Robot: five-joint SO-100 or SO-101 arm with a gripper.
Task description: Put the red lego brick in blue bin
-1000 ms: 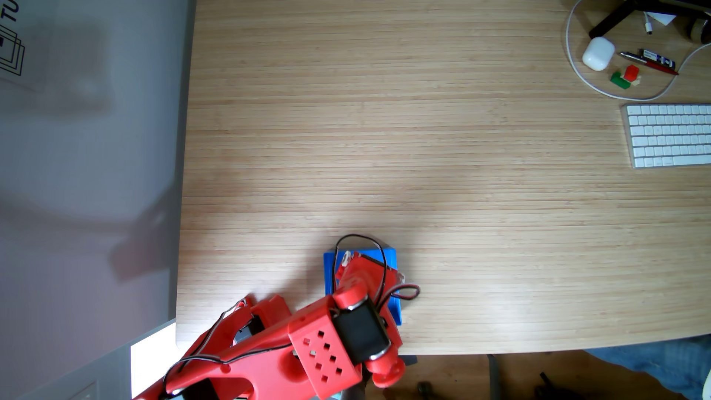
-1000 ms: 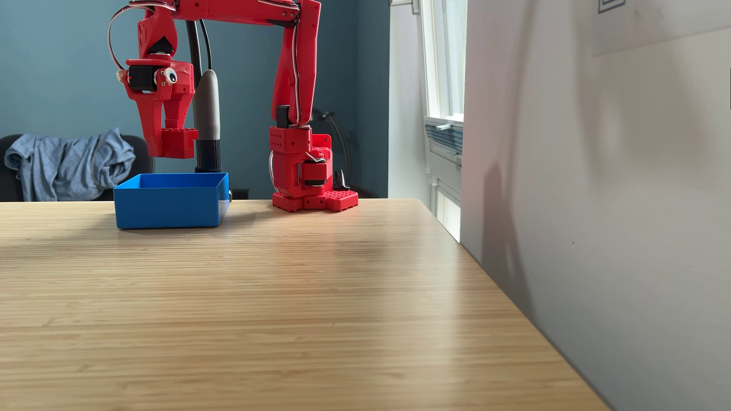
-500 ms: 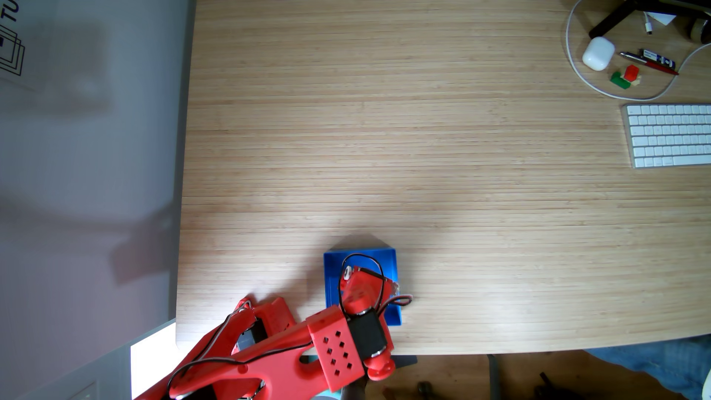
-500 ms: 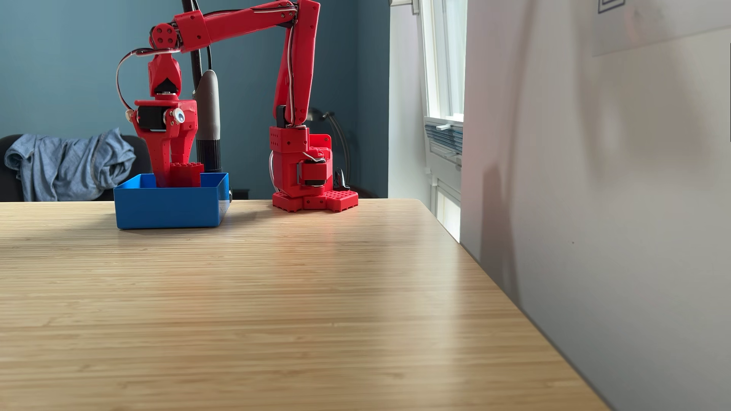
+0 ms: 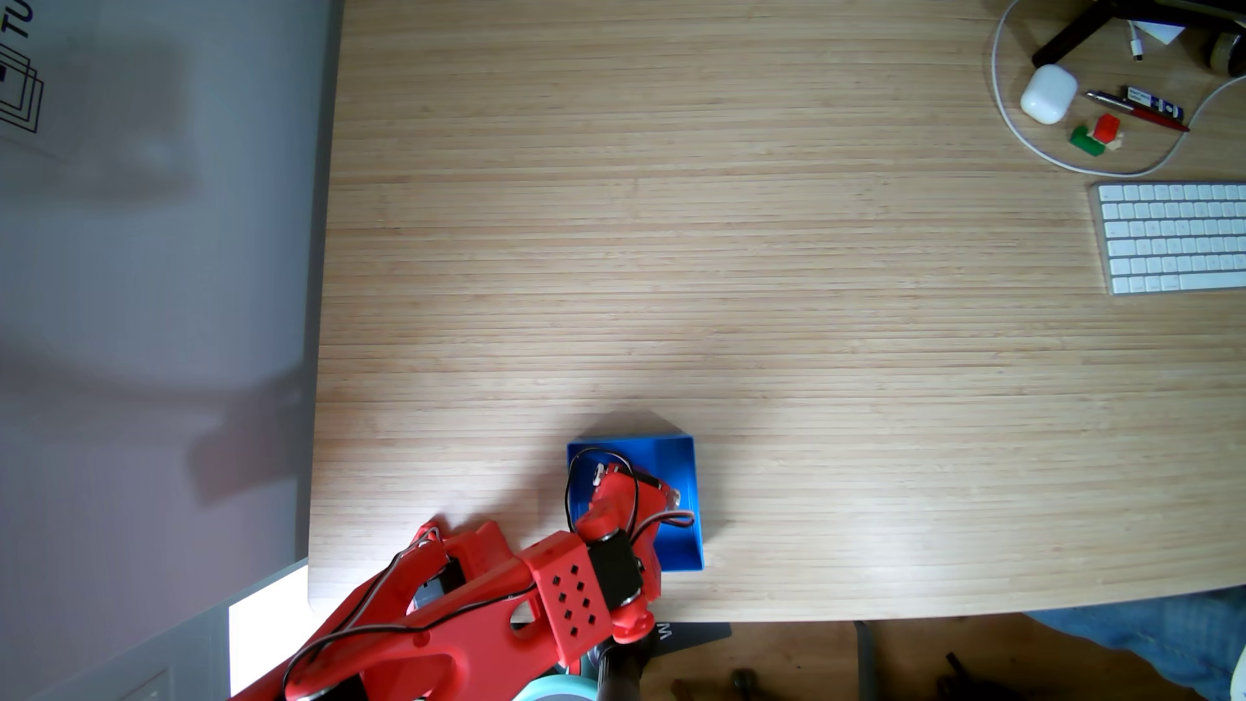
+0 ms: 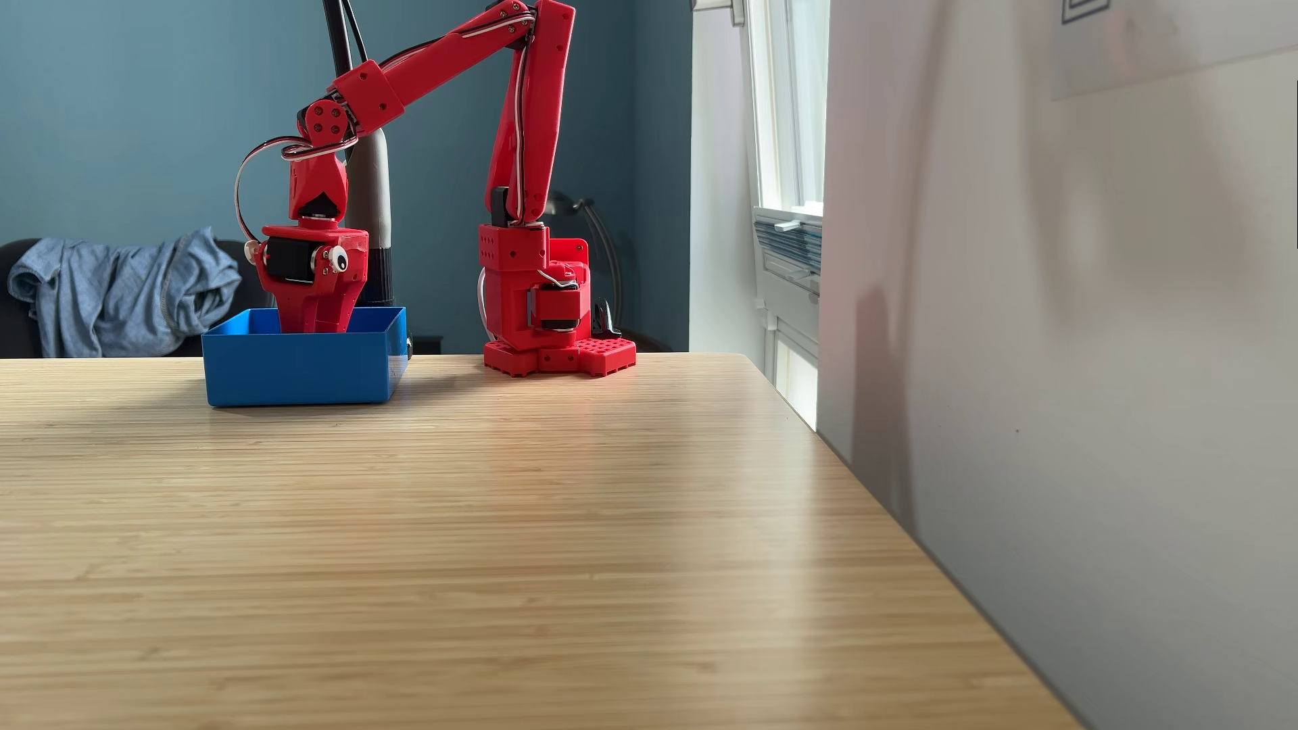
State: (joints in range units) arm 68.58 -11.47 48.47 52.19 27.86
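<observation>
**Gripper lowered into the blue bin, fingertips hidden by its walls**

In a fixed view from the side, the red 3D-printed arm is seen bent over from its base at the far edge of the wooden table, with the gripper pointed straight down into the blue bin. The lower part of the fingers is concealed behind the bin's near wall, so how far the jaws are parted cannot be told, and whether anything is held between them cannot be told either. The red lego brick is hidden from this side by the same wall.

In a fixed view from above, the gripper is placed over the left and middle part of the blue bin, and the bin floor beneath it is covered by the wrist and its looped black cable. A bare strip of blue floor is left visible along the bin's right side and top edge. The brick cannot be made out here; it is either covered by the gripper body or indistinguishable from the red plastic.

The bin is set near the table's lower edge in the view from above, just beside the arm's base. Well apart, at the upper right corner, a white earbud case, a red pen and a small red-green-white lego cluster are laid out inside a loop of white cable, with a white keyboard just below it.
</observation>
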